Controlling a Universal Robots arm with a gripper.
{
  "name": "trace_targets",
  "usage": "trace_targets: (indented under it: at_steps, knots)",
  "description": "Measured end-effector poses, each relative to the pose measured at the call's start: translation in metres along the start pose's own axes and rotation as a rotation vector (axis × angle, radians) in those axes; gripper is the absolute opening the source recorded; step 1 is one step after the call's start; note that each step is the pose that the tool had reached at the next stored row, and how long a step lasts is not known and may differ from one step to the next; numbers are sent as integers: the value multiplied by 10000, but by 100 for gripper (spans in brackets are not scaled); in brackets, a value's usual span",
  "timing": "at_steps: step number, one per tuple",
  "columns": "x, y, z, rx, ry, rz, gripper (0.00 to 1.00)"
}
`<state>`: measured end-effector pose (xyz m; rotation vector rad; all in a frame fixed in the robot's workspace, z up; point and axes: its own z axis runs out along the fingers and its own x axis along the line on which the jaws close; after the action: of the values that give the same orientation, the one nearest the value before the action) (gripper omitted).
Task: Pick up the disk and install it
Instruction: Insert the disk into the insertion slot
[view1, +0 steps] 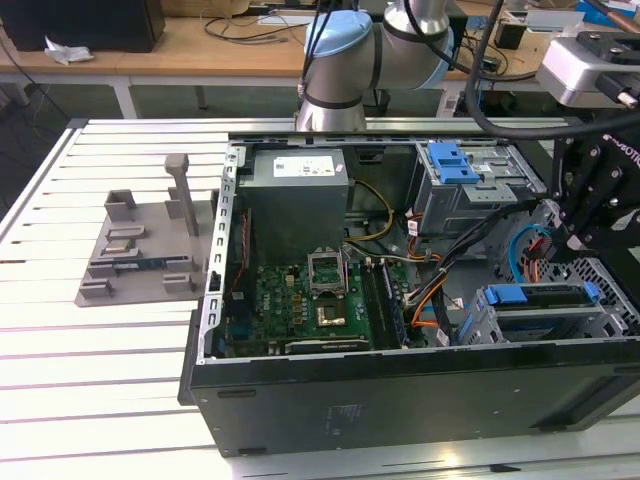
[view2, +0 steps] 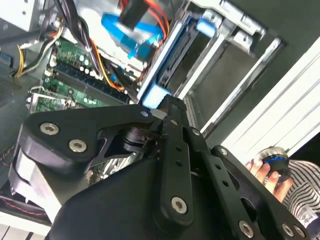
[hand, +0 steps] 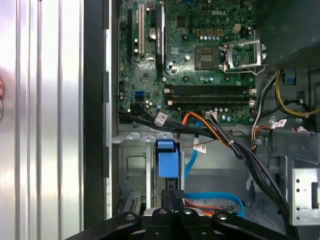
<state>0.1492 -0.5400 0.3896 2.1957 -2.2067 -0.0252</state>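
Looking into the open computer case (view1: 400, 385), we found the disk (view1: 535, 297) already sitting in its drive cage by the front edge. The gripper (hand: 172, 196) was closed above its blue bracket; we judged pushing it home remained.

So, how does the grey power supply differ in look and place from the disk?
The power supply is a tall grey box with a white label; the disk is flat and framed in blue. In the exterior view the power supply stands further back, while the disk sits in a metal cage nearer, towards that view's right. Both are inside the open computer case.
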Motion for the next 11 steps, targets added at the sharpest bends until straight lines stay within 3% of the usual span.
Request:
trace_targets:
  at_steps: [7, 11]
  knots:
    - [-75, -230, 103, -96, 23, -1, 11]
    - [-96, -295, 140, -115, 28, -1, 11]
